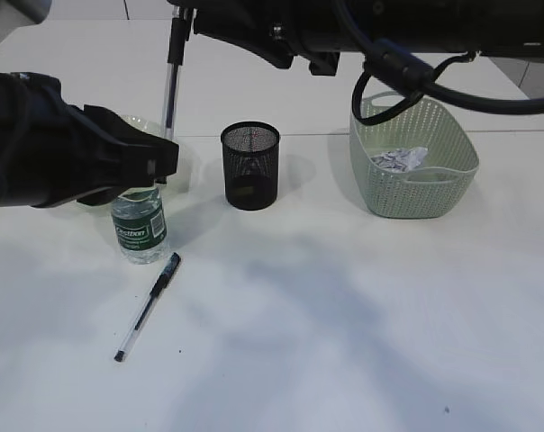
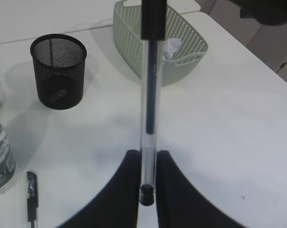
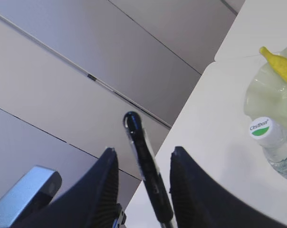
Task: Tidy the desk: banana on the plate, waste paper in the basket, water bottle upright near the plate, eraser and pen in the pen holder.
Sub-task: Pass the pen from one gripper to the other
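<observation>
Handing over the raised pen (image 2: 148,118) goes well only if the right gripper (image 3: 143,166), whose jaws stand apart either side of the capped end without touching it, closes before the left gripper (image 2: 147,161), clamped on the butt end, lets go. Keep the pen vertical. Pen holder (image 1: 250,165) sits at four o'clock from it; a second pen (image 1: 147,307) lies at six o'clock of the bottle (image 1: 139,225).

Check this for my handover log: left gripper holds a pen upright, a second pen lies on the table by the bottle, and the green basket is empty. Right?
One thing is wrong: the green basket is not empty; crumpled waste paper lies in it, as the exterior view shows. The left gripper does hold a pen upright, and a second pen lies by the bottle.
</observation>
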`<state>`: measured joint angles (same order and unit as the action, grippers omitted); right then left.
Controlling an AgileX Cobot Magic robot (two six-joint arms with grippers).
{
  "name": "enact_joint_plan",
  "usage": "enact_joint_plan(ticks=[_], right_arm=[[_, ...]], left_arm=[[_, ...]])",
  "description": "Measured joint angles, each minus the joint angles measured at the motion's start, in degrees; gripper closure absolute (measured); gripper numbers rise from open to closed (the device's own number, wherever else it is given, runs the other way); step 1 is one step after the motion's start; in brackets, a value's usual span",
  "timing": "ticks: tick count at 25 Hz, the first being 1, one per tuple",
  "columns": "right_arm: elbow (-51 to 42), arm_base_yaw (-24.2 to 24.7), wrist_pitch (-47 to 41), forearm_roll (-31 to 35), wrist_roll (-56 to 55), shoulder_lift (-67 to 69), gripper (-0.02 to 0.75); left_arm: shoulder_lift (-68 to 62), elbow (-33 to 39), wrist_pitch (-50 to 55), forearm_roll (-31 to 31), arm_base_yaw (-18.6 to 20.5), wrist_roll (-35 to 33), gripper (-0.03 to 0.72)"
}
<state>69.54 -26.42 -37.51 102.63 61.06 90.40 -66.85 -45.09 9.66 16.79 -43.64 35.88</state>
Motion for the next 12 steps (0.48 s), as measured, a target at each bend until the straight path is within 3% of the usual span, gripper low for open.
enact_joint_plan(ticks=[12], right_arm=[[4.26, 0.0, -2.38, 0.0, 0.09, 4.04, 0.457]], left_arm=[[0.0, 0.0, -0.86, 0.08, 0.0, 0.0, 0.659]])
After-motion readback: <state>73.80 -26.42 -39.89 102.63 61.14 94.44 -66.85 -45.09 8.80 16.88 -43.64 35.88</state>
